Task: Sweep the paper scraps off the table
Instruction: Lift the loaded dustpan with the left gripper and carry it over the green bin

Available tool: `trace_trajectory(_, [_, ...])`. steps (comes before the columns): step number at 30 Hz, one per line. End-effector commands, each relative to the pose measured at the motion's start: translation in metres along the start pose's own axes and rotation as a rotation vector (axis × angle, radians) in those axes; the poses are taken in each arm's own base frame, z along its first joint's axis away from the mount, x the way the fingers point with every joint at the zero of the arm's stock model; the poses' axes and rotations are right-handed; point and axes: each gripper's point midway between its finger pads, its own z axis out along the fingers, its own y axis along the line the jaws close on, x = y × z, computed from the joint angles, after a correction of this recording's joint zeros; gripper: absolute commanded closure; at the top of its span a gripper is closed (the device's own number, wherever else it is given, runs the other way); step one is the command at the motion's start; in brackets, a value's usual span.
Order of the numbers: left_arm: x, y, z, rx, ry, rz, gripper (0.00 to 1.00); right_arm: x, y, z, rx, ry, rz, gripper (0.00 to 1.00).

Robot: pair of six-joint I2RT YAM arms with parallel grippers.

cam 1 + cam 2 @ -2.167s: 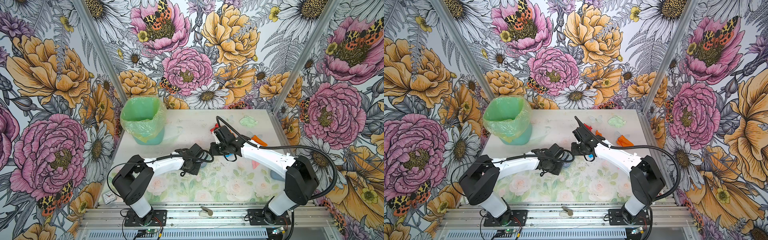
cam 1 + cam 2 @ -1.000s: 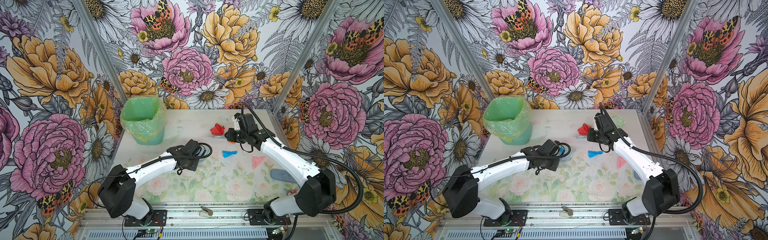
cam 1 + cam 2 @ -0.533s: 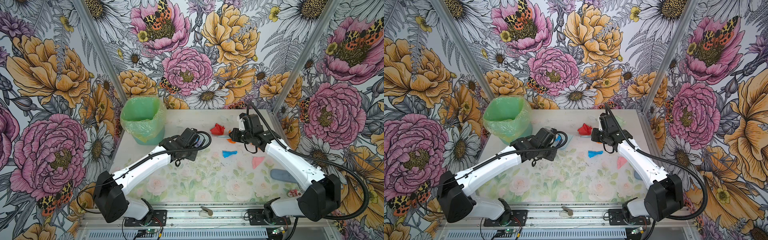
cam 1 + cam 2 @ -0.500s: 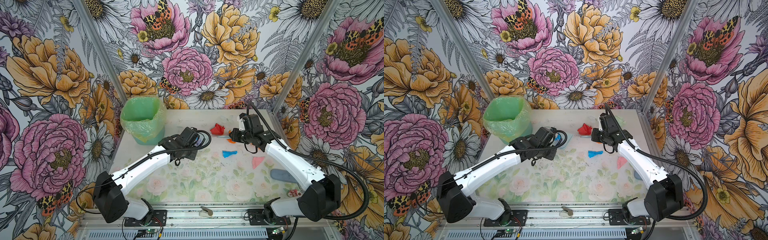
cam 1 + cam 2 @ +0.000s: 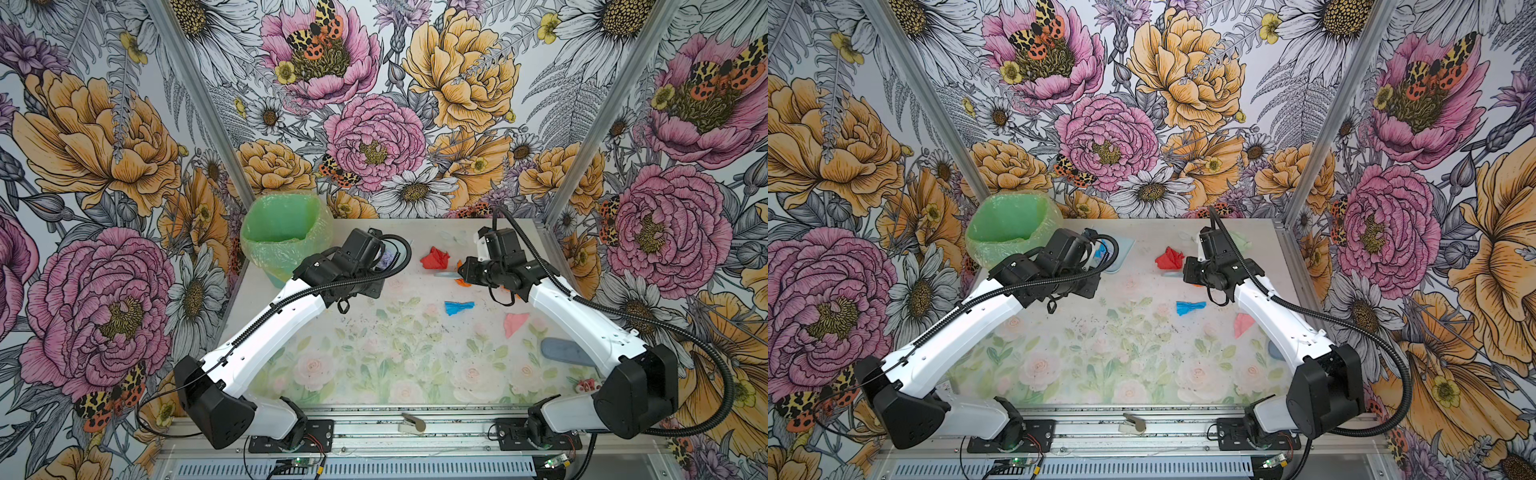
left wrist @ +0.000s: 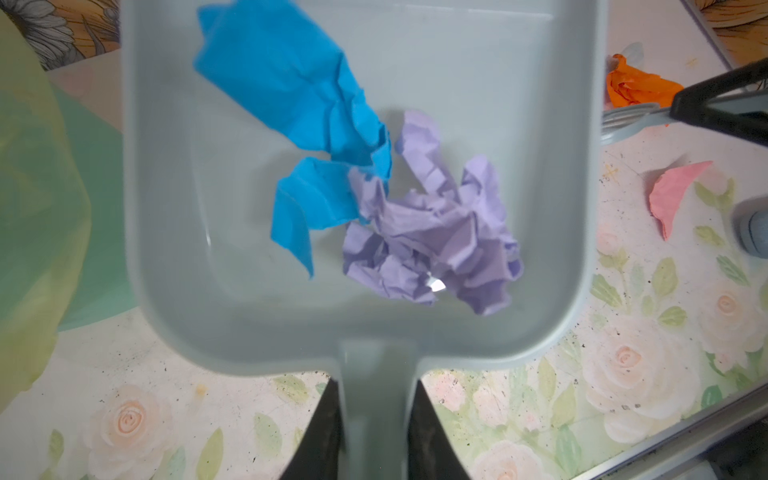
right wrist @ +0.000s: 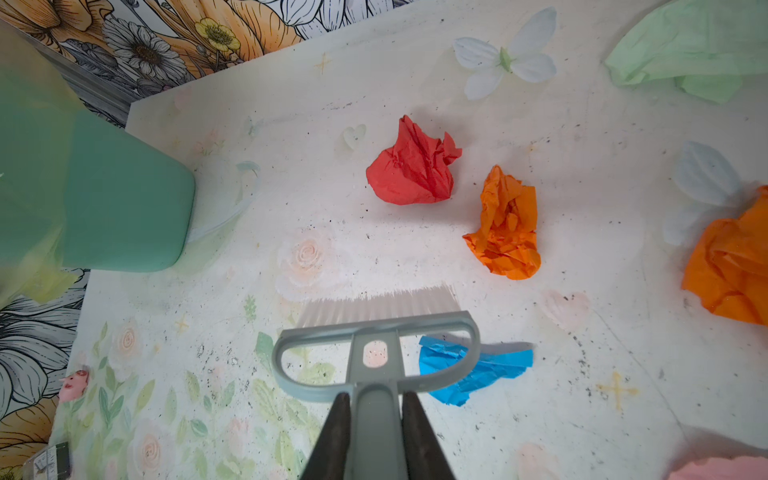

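— How were your grippers set just then?

— My left gripper (image 6: pixel 374 432) was clenched on the handle of the dustpan (image 6: pixel 478 75). I held the pan beside the green-lined bin (image 5: pixel 282 232), which stood at about ten o'clock on the table (image 5: pixel 374 374), counting the back wall as twelve. The pan was raised clear of the tabletop. My right gripper (image 7: pixel 376 432) was clamped on the handle of the brush (image 7: pixel 374 328), out between one and two o'clock.

— And the paper scraps?

— Two lay inside the pan, a blue scrap (image 6: pixel 299 95) and a lilac scrap (image 6: pixel 436 232), touching each other. The others were on the table. A red scrap (image 7: pixel 411 166) sat near twelve to one o'clock, a little ahead of my bristles and clear of them. An orange scrap (image 7: pixel 507 224) lay just beside it. A second orange scrap (image 7: pixel 727 257) lay near that one, on the side away from the bin. A pale green scrap (image 7: pixel 698 45) sat close to the back edge, toward the corner at one to two o'clock.

— Anything nearer the middle?

— A loose blue scrap (image 5: pixel 459 307) lay just off centre toward three o'clock; from my right wrist camera the brush head covered part of it. A pink scrap (image 5: pixel 515 323) lay farther out at three o'clock, just beside my right forearm.
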Motion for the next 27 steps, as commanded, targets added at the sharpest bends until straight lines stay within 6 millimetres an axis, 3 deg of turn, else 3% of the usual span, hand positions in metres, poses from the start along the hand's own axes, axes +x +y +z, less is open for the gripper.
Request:
trace_trajectory(1, [-0.014,0.017,-0.023,-0.03,-0.055,-0.007,0.9,-0.008,0.003,-0.001,-0.014,-0.017,-0.019,1.0])
trace_trajectory(15, [-0.041,0.066,-0.065,-0.057,-0.154,-0.115,0.89,-0.004,0.005,0.003,-0.034,0.0,-0.024,1.0])
trace_trajectory(27, [-0.052,0.113,-0.073,-0.016,-0.176,-0.247,0.89,-0.001,0.004,0.004,-0.039,0.009,-0.015,1.0])
